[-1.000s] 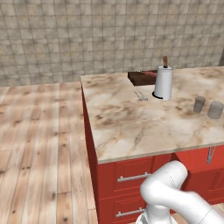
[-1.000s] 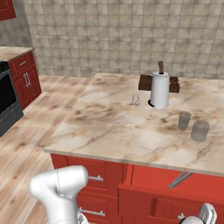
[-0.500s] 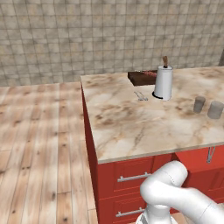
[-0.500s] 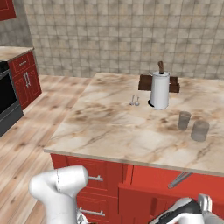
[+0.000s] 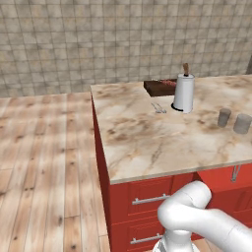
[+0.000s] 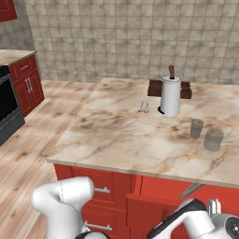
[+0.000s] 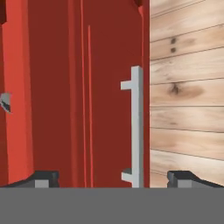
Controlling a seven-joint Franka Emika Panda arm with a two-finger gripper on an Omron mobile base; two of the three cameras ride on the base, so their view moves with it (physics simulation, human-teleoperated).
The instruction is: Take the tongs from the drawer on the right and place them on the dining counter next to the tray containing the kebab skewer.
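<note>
While the arm reaches low in front of the red cabinet base, the hand view looks along the gripper (image 7: 113, 177) at a drawer front (image 7: 109, 87) with its silver bar handle (image 7: 136, 127) running up the frame between the two dark fingertips (image 7: 43, 177), which stand wide apart with nothing between them; neither tip touches the handle. Pale wooden floor (image 7: 188, 87) fills the right side of that view. The tongs can be made out in the right base view. In the left base view, the dining counter (image 5: 147, 142) spreads its beige, brown-veined marble top over red drawers, and near its far edge sits the dark brown tray (image 5: 160, 87), with reddish-brown chunks of the kebab skewer (image 5: 170, 82) just visible at the tray's right end, too small to describe further. Just in front of the tray lies a small silvery utensil (image 5: 158, 108). To its right stands a white paper towel roll (image 5: 184, 93) on a dark base, partly covering the tray's right end. Farther right, two small grey cups (image 5: 233, 120) stand close together. In the right base view the same row reads utensil, towel roll, cups, and the right-hand drawer (image 6: 186, 193) under the counter edge stands wide open, the silvery tongs lying inside it.
</note>
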